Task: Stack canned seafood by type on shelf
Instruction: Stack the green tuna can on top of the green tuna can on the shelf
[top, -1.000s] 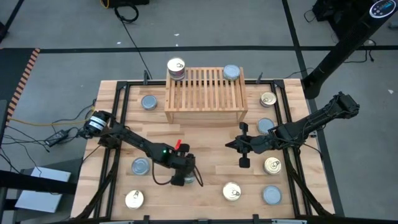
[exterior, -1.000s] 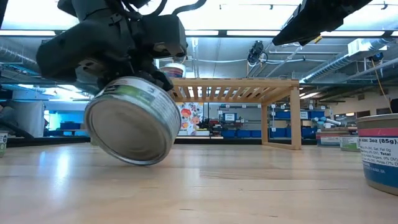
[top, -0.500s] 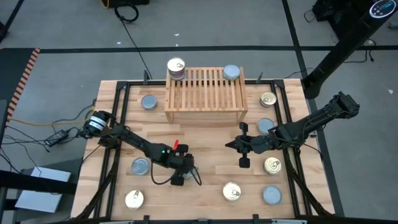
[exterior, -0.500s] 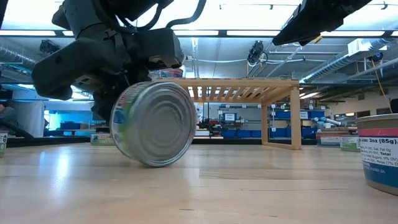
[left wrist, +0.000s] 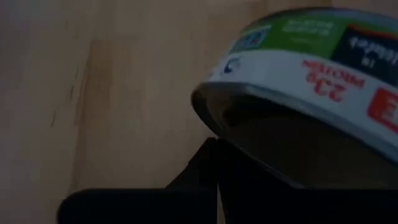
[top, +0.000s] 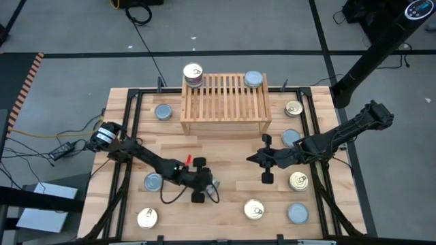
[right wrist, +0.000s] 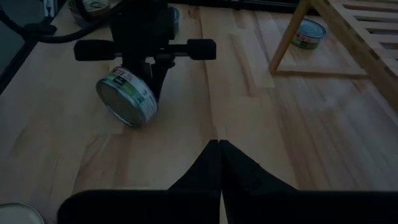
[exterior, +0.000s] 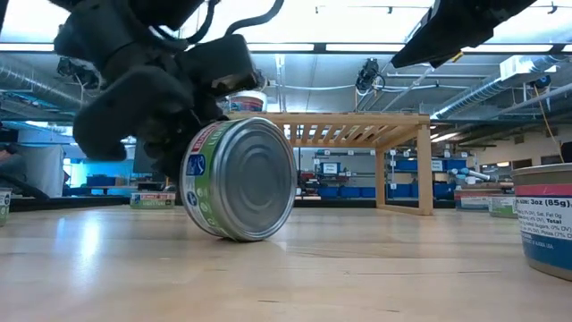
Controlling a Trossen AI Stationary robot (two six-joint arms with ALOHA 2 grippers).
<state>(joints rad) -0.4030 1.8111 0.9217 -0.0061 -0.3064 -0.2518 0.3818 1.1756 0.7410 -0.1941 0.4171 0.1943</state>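
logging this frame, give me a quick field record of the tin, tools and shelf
tin: green-label tin on its edge on the table, not lifted
left tool: shut, fingertips at the tin
right tool: shut, empty, waiting mid-table
shelf: gold-top stack at one back corner, silver-top tin at the other
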